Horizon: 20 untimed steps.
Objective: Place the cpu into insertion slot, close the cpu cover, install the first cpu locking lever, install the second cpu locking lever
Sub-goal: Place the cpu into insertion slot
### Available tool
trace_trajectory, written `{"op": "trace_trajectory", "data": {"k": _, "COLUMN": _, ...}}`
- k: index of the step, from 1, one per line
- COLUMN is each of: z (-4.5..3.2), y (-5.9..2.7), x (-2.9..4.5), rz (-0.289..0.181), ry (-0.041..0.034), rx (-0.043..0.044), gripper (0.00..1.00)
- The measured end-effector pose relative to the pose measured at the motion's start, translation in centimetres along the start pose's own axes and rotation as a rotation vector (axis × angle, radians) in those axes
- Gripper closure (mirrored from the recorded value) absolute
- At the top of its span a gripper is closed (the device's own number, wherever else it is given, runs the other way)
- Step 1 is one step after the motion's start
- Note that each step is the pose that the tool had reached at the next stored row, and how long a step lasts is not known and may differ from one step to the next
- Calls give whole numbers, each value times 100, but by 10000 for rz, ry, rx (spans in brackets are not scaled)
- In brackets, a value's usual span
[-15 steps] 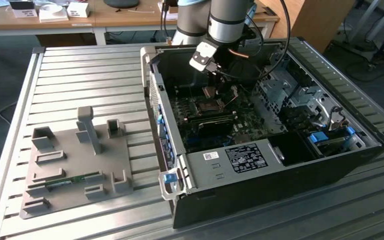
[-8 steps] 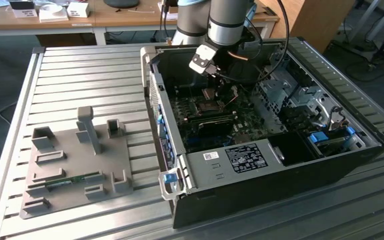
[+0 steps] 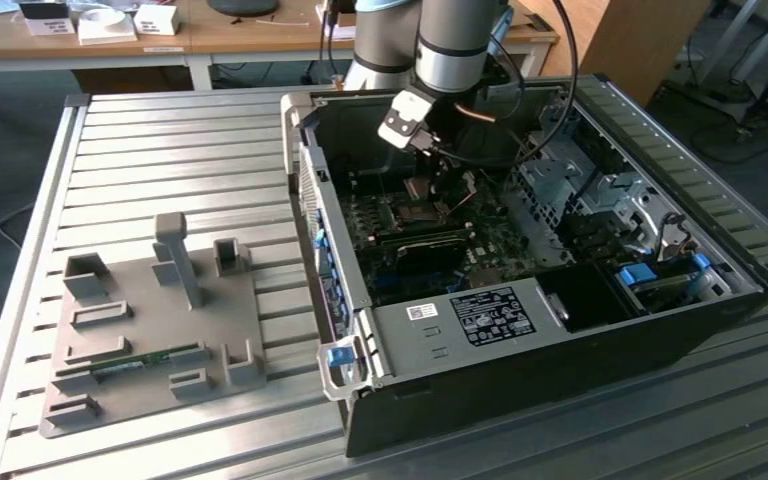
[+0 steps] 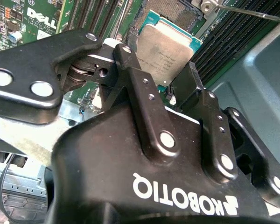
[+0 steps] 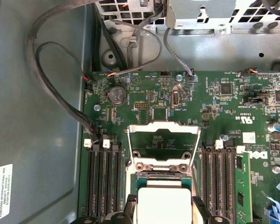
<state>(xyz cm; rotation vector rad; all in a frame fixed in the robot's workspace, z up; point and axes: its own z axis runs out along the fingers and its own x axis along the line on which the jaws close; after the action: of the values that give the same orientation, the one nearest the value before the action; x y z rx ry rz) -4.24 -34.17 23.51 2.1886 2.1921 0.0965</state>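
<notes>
Now the pincer (image 3: 427, 192) reaches down into the open computer case (image 3: 704, 330), pinching the cpu (image 4: 170, 46) by two opposite edges between its black fingers (image 4: 147, 107). In both wrist views the chip sits flat between the fingertips, silvery lid facing the cameras, and the pincer (image 4: 158, 65) is closed just wide enough to clamp it. Directly beneath the pincer (image 5: 164, 211) lies the insertion slot (image 4: 170, 11). The cpu (image 5: 164, 200) hangs over it and hides much of it, leaving part of the dark pin field and a strip of the slot (image 5: 164, 177) showing past the chip's far edge. Whether the chip already touches the slot cannot be told. Just beyond the fingertips the cpu cover (image 5: 164, 127) stands swung open on its hinge, with green board visible through its square opening. A thin metal locking lever (image 4: 252, 11) juts out near the slot, off to one side of the pincer and clear of the cover. Long black memory slots (image 5: 105, 182) run along both sides of the pincer, and farther beyond the cover sit a coin battery (image 5: 116, 95) and looping black cables (image 5: 51, 84). Well away from the pincer, towards the exterior view's left, a grey fixture plate (image 3: 157, 320) rests on the ribbed metal table (image 3: 157, 150) outside the case, carrying a green memory stick (image 3: 131, 368).
</notes>
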Motion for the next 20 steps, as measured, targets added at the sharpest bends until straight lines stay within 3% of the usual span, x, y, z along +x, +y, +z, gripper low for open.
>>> {"op": "trace_trajectory", "data": {"k": 12, "z": 87, "y": -16, "x": -2, "rz": -3, "ry": -37, "rx": 2, "gripper": 46}}
{"op": "trace_trajectory", "data": {"k": 20, "z": 90, "y": -17, "x": -1, "rz": -3, "ry": -38, "rx": 1, "gripper": 46}}
